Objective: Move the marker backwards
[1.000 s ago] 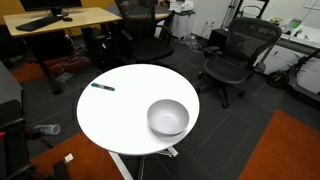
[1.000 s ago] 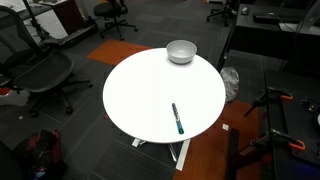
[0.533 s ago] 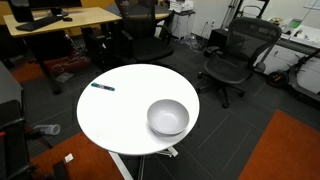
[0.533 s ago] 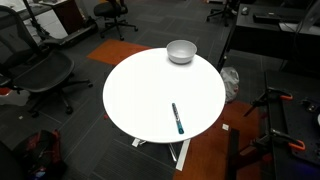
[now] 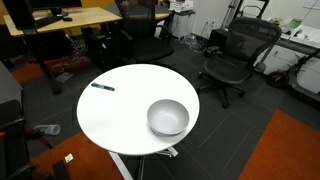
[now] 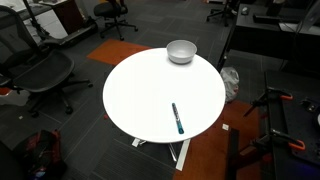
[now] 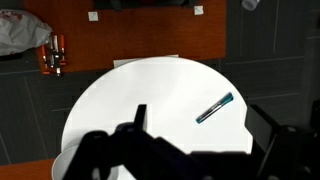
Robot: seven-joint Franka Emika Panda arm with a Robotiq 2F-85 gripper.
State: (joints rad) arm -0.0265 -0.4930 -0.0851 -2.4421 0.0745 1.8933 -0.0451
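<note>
The marker (image 5: 103, 87), a thin dark pen with a teal-blue part, lies flat on the round white table (image 5: 120, 115) near its rim. It also shows in an exterior view (image 6: 177, 118) and in the wrist view (image 7: 214, 108). My gripper (image 7: 200, 128) shows in the wrist view, as two dark fingers spread wide apart. It is open and empty, high above the table. The marker lies far below, between the fingers and closer to the right one. The arm is at the top left edge of one exterior view and out of view in the other.
A grey bowl (image 5: 168, 117) stands on the table opposite the marker, also in an exterior view (image 6: 181, 51). Office chairs (image 5: 232, 55), a wooden desk (image 5: 60, 20) and an orange floor mat (image 7: 150, 40) surround the table.
</note>
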